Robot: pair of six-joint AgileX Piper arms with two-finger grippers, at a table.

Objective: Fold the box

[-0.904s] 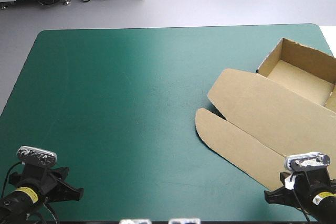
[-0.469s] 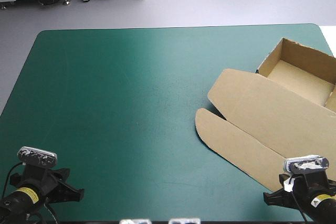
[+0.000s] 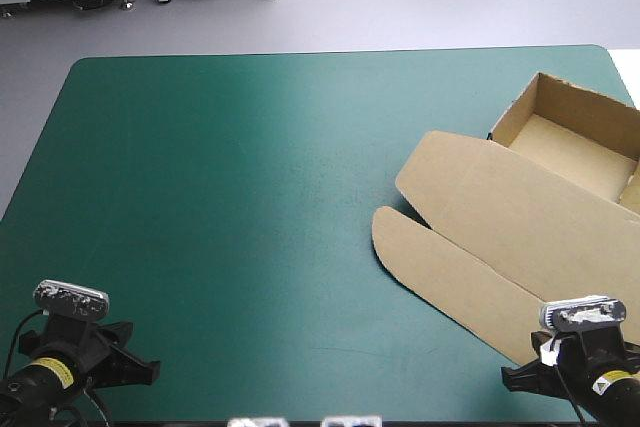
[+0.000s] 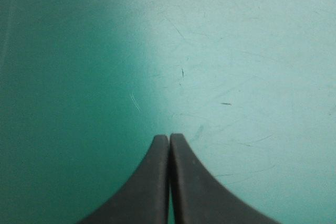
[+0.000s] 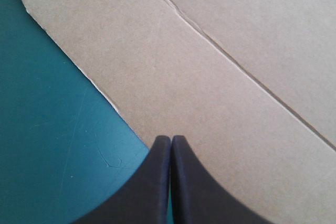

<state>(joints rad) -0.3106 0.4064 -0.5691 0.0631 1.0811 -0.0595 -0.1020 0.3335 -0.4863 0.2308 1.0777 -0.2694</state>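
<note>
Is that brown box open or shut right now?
Open: the box has its walls raised into a tray, its lid lying flat on the table.

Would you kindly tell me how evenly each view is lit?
High view: the teal-green cover is brightest toward its right side, dimmer toward its left edge. Left wrist view: a bright patch ahead of the shut left pincer, shade beside it. Right wrist view: the box ahead of the shut right pincer is evenly lit.

Plain brown box [image 3: 500, 212]; teal-green cover [image 3: 230, 197] with faint pale scratches.
</note>
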